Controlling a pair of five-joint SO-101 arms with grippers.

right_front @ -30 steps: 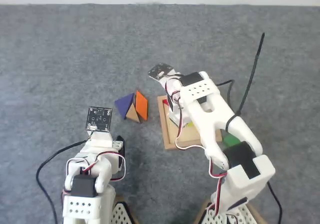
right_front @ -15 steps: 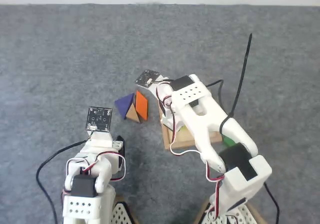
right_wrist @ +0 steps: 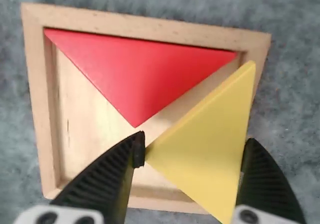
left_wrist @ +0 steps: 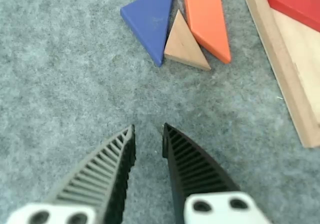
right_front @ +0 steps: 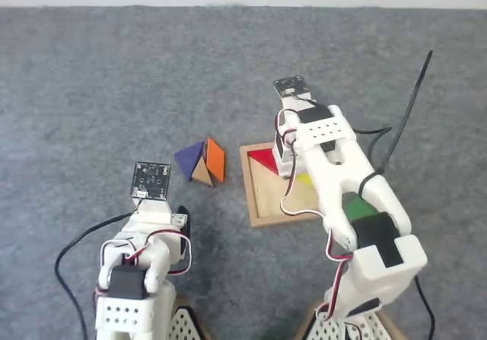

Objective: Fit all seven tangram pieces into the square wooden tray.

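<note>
the square wooden tray (right_front: 257, 203) (right_wrist: 36, 108) lies flat on the grey carpet-like table cover (right_front: 106, 81). a red triangle (right_wrist: 135, 76) (right_front: 264, 160) sits inside it, its long edge against the tray's far wall in the high view. a yellow triangle (right_wrist: 207, 144) (right_front: 304, 179) sits just beside the red one, one corner near the red tip, and in the right wrist view it overlaps the tray's rim along two sides, so it is not seated flat in the recess.

the right gripper (right_wrist: 194, 150) is clamped on that yellow triangle: one finger (right_wrist: 117, 171) presses the piece's corner, the other the opposite edge, jaws spread wide to the width of the piece.

a green piece (right_front: 355, 205) shows just past the tray's right side, partly hidden by the right arm.

well apart to the tray's left, three pieces cluster on the cover, touching one another: a blue triangle (left_wrist: 149, 18) (right_front: 188, 157), a small tan triangle (left_wrist: 184, 46) (right_front: 201, 174) between, and an orange parallelogram (left_wrist: 206, 21) (right_front: 216, 160) nearest the tray.

the left gripper (left_wrist: 148, 131) hangs over bare cover near that cluster, its jaws parted by a narrow gap, grasping nothing and touching no piece.
</note>
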